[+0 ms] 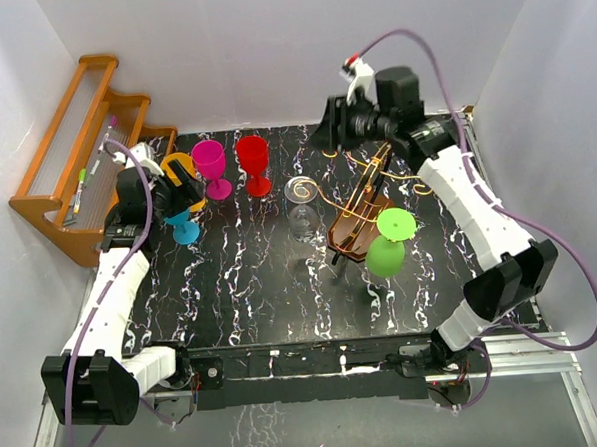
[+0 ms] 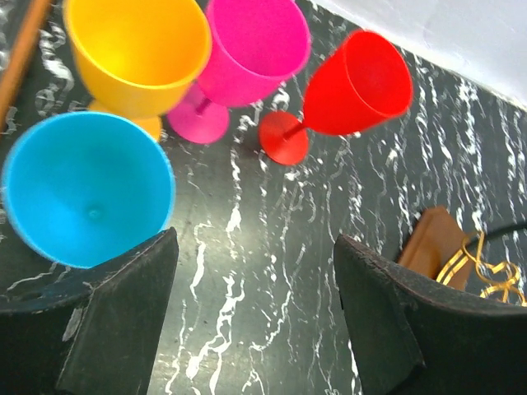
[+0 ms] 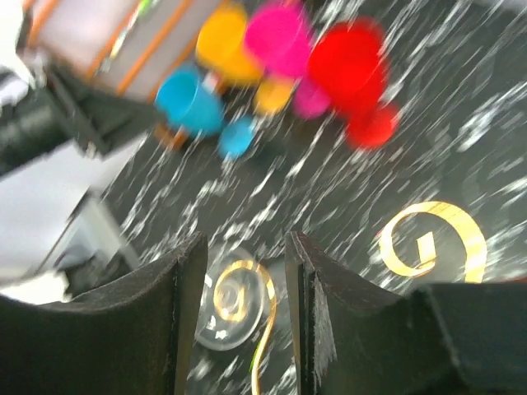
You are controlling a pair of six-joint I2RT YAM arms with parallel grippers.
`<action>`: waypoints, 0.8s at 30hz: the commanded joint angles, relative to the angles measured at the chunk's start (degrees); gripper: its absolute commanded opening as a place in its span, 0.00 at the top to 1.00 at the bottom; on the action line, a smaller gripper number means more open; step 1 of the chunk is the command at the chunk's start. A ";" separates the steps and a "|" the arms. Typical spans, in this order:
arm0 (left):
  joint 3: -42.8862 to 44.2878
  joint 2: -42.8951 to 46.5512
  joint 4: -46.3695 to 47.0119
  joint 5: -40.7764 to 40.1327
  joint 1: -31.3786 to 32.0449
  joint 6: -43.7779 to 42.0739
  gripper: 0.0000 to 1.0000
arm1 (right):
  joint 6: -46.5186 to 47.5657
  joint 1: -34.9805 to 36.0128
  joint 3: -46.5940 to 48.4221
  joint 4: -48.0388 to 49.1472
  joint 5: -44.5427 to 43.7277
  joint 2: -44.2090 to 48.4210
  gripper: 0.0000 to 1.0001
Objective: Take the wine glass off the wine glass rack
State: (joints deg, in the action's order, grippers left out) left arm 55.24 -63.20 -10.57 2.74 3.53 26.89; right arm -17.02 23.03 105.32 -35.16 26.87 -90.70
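**Just above the rack, nothing gripped**

The right gripper (image 3: pixel 244 255) hovers over the far side of the wine glass rack (image 1: pixel 363 215). Its jaws are parted a little and touch nothing. Its wrist view is blurred, but one gold spiral (image 3: pixel 239 292) and the foot of the clear wine glass (image 1: pixel 301 208) show in the gap below. That glass hangs foot-up from the rack's left arm. A green wine glass (image 1: pixel 388 247) hangs on the near right side.

The left gripper (image 2: pixel 255 280) is spread wide and holds nothing. It sits well above the black marbled table (image 2: pixel 247 247), with the blue glass (image 2: pixel 86 185) just beside its left finger. Yellow (image 2: pixel 136 49), pink (image 2: pixel 255 45) and red (image 2: pixel 354 82) glasses stand beyond, near a wooden shelf (image 1: pixel 74 145).
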 commanded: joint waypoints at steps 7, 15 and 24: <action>0.55 -2.51 5.13 13.21 3.05 0.83 0.28 | -9.43 0.78 -11.98 -4.89 15.76 6.25 0.55; 0.83 -3.07 4.88 15.50 3.24 1.92 0.29 | -9.27 0.79 -14.71 -4.66 14.71 8.45 0.56; 1.22 -3.16 3.53 17.69 3.24 2.93 0.30 | -11.61 0.77 -17.42 -5.22 13.08 9.77 0.57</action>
State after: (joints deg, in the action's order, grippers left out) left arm 54.17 -66.98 -6.92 17.98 6.55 29.08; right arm -26.63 23.75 88.58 -41.89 40.23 -83.18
